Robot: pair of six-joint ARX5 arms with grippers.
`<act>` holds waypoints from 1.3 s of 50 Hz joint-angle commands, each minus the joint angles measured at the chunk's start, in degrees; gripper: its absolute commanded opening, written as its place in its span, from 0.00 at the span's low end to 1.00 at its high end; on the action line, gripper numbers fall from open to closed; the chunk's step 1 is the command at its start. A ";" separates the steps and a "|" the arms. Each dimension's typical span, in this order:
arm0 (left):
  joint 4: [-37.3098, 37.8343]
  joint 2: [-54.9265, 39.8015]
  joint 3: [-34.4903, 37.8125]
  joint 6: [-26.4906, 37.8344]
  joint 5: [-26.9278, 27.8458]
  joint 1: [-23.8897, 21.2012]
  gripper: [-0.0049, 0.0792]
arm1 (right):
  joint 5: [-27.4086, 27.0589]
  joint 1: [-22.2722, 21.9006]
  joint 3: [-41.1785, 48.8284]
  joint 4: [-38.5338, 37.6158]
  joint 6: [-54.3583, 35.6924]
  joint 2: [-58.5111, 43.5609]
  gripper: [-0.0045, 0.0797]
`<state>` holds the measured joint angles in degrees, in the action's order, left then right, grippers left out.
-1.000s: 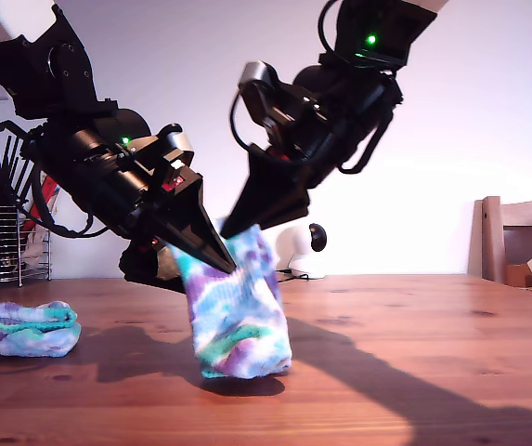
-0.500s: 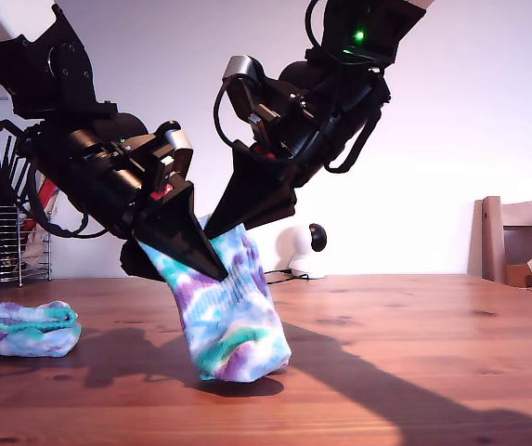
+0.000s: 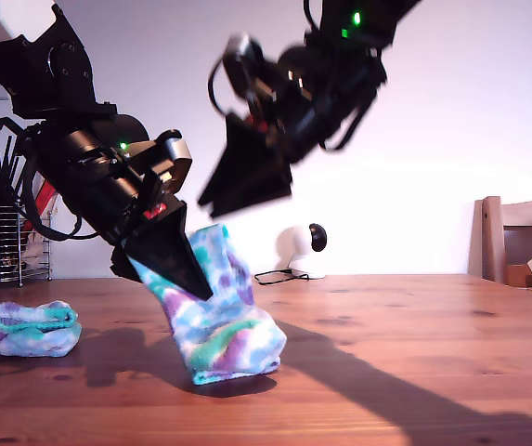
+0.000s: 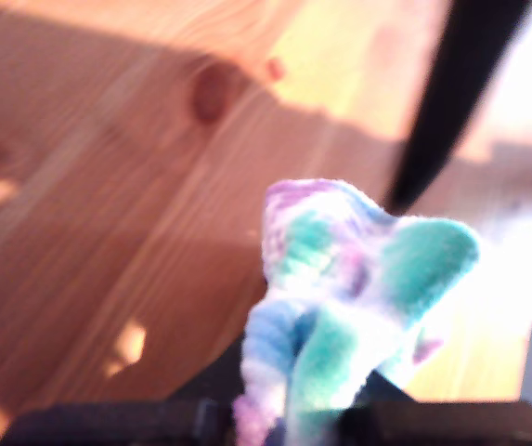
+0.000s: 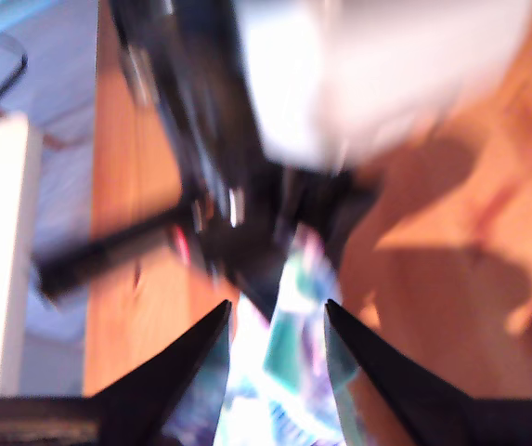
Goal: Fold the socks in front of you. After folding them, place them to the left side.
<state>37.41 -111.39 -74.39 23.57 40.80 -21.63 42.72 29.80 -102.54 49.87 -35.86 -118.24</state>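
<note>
Right now my first gripper (image 3: 187,274) is pinching the upper edge of one tie-dyed sock (image 3: 224,311), jaws pressed together on the knit, and that sock hangs down in a teal, purple and white bundle whose lower end sits on the wooden table (image 3: 414,353). From the first wrist view the same sock (image 4: 354,307) bulges up out of the jaws, fuzzy and close to the lens, with the table's grain and a dark knot beyond it.

Up above, my second gripper (image 3: 247,190) is clear of the cloth in the exterior view, raised over the sock's top edge and blurred. In the second wrist view its two dark fingers (image 5: 168,372) stand spread, with the sock (image 5: 289,372) showing in the gap between them farther down; nothing is clamped between them. That view is heavily smeared, so the dark shape of the other arm ahead of it is hard to read in detail.

Over at the exterior view's left, the other sock (image 3: 32,328) lies on the table as a folded bundle, well apart from the one being held. Behind it, at that same left edge, a wire rack (image 3: 1,243) with dark utensils stands near the wall. A small white device (image 3: 301,251) with a cable sits at the table's far edge behind the held sock, and a wooden chair (image 3: 521,240) shows at the exterior view's right.
</note>
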 commanded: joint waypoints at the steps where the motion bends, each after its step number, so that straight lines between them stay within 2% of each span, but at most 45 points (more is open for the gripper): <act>1: 0.55 0.74 -0.66 -0.04 -0.20 0.09 0.03 | 0.22 -0.92 -0.63 0.76 0.20 0.46 0.39; 6: 1.97 0.74 -1.68 -0.83 -1.60 0.39 0.03 | 0.22 -2.05 -0.76 0.90 0.20 0.46 0.39; 18: 12.85 0.76 -9.94 -1.07 -1.90 2.14 0.03 | 0.35 -4.04 -0.76 1.09 0.02 0.46 0.39; 30: 23.91 0.76 -17.03 -0.92 -5.73 3.67 0.03 | 0.46 -4.11 -0.76 1.25 0.02 0.46 0.39; 39: 29.77 0.76 -18.58 0.35 -7.06 6.29 0.03 | 0.87 -4.11 -0.76 1.25 0.02 0.46 0.39; 65: 35.12 0.81 -18.75 2.45 -6.01 15.93 0.03 | 0.90 -4.11 -0.76 1.01 0.02 0.46 0.39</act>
<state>72.25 -111.39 -92.68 25.56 34.15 -6.26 43.13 25.26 -104.05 51.09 -35.88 -118.24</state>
